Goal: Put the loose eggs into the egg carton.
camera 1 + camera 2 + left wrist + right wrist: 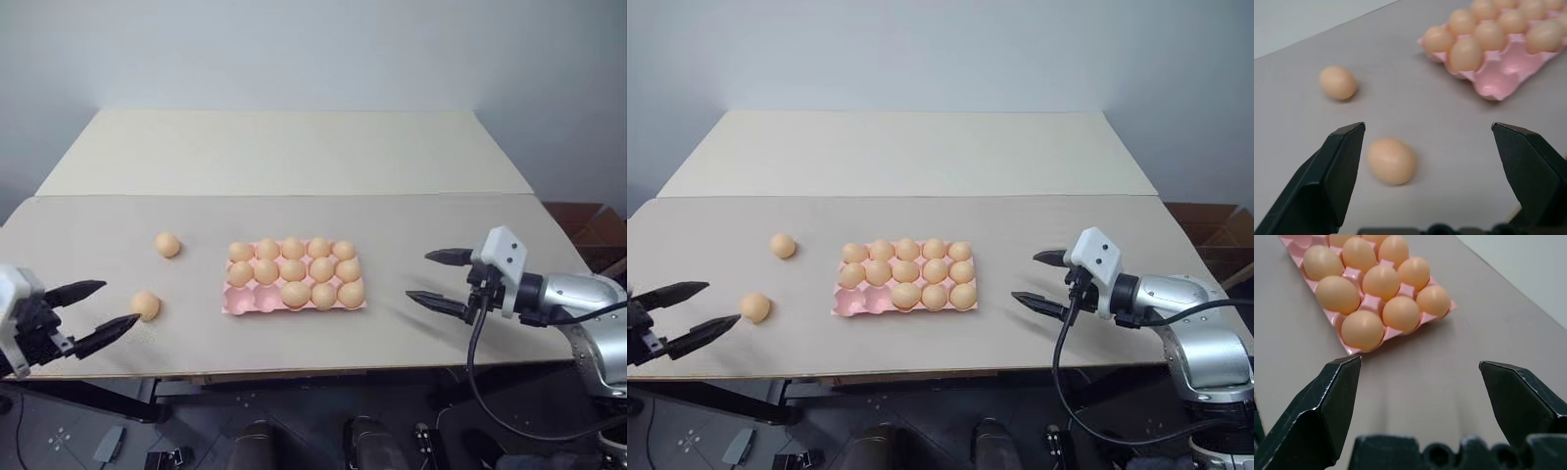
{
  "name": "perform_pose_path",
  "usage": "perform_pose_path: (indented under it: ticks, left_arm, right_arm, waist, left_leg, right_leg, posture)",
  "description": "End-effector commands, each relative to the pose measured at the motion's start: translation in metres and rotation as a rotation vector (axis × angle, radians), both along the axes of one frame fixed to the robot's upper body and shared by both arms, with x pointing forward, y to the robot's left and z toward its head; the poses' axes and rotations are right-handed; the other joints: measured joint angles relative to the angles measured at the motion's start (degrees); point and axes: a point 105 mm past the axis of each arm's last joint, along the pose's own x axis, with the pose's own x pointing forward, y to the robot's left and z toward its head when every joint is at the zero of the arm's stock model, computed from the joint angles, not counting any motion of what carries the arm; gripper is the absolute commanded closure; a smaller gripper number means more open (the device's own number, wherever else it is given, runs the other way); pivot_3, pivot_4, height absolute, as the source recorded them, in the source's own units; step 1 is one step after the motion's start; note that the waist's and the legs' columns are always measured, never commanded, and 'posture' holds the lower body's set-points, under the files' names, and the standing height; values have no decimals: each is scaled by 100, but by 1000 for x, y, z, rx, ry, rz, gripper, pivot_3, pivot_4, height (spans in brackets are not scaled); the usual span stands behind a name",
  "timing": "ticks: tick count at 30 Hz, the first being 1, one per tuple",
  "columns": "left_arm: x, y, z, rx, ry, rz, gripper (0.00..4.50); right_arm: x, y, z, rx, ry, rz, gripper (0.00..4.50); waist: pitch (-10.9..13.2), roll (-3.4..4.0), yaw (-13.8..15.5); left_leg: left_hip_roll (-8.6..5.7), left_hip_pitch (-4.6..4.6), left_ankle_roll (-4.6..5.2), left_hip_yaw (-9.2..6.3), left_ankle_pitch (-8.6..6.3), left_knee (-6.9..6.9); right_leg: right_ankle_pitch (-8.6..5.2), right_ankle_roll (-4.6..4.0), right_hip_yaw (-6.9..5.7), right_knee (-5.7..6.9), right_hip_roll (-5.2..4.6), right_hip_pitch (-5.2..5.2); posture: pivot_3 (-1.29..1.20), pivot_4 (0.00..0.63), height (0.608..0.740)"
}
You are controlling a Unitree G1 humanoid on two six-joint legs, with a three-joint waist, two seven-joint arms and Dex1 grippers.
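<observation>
Left eye view: two loose eggs [145, 305] lie lower left on the tabletop [411, 235], the egg carton [294, 277] centre. Both grippers [93, 311] [436, 277] have jaws released. A glancing close could roll the near egg off the edge.

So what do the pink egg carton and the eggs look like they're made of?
The egg carton looks like thin moulded plastic or smooth pulp: uniform pink, with a slight sheen on the bare cups in the left wrist view. The eggs, such as the loose egg, are smooth, matte and evenly tan; real or plastic, I can't tell.
</observation>
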Motion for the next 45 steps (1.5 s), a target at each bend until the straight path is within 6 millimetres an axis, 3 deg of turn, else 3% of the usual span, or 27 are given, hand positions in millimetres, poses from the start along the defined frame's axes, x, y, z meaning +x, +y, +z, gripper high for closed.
perform_pose_path:
  ticks: [1, 8, 14, 22, 25, 31, 33, 38, 41, 45]
  left_arm:
    - [4, -10, 6, 40, 20, 77, 0]
    - [11, 4, -27, 79, 217, 318, 0]
    - [27, -10, -41, -10, 270, 386, 0]
    - [47, -4, -61, -8, 370, 568, 0]
    - [53, -6, -66, 1, 398, 583, 597]
    - [62, -8, -64, 3, 385, 579, 2578]
    - [64, -8, -59, 2, 364, 565, 2821]
    - [64, -27, -34, 102, 205, 294, 2863]
    - [64, -75, -10, 42, 76, -62, 2863]
    - [56, -115, -2, 21, 30, -393, 2863]
  right_arm:
    - [-1, 3, 13, 5, -55, 24, 27]
    - [1, 5, 17, -6, -59, 40, 27]
    - [1, 8, 21, 4, -72, 45, 27]
    - [-3, 12, 22, 10, -85, 51, 27]
    - [-4, 12, 21, 15, -83, 42, 0]
    - [-7, 11, 20, 23, -87, 20, 0]
    - [-8, 11, 21, 26, -88, 14, 0]
    - [-11, 10, 21, 37, -93, -3, 0]
    - [-12, 13, 20, 40, -97, 0, 0]
    - [-11, 17, 20, 53, -111, -5, 0]
  waist:
    - [0, 0, 2]
    - [0, -1, -10]
    - [0, -2, 3]
    - [-1, -5, 27]
    - [-2, -5, 27]
    - [-2, -6, 29]
    - [-2, -5, 27]
    - [-2, -7, 8]
    - [-2, -6, 49]
    - [-2, -7, 106]
  left_leg:
    - [-1, 0, 0, -1, 0, 0]
    - [-9, -2, 3, -6, -7, -6]
    - [-12, 6, 2, -7, -5, -5]
    - [-22, 3, 2, -17, -5, -5]
    - [-22, 3, 1, -17, -4, -5]
    - [-23, 3, 1, -18, -5, -5]
    - [-23, 5, 1, -18, -4, -5]
    - [-20, 2, 0, -19, -5, -6]
    - [-21, 1, 0, -16, -4, -6]
    - [-24, -3, -1, 2, -4, -4]
  right_leg:
    - [6, 8, 4, 0, -1, 0]
    - [23, -14, 11, 1, 0, -5]
    - [25, -15, 12, 5, 1, 2]
    - [29, -10, 16, 4, -3, 3]
    - [29, -10, 16, 5, -3, 2]
    - [29, -10, 18, 5, -4, 2]
    - [29, -10, 19, 7, -4, 3]
    - [27, -14, 22, 7, -5, -5]
    - [28, -17, 23, 4, -9, -5]
    - [13, -43, 19, -2, -12, -1]
  posture:
    - [0, 150, 740]
    - [0, 150, 740]
    - [0, 150, 740]
    - [0, 150, 740]
    - [0, 150, 740]
    - [0, 150, 740]
    - [0, 150, 740]
    - [0, 150, 740]
    - [0, 150, 740]
    - [0, 150, 740]
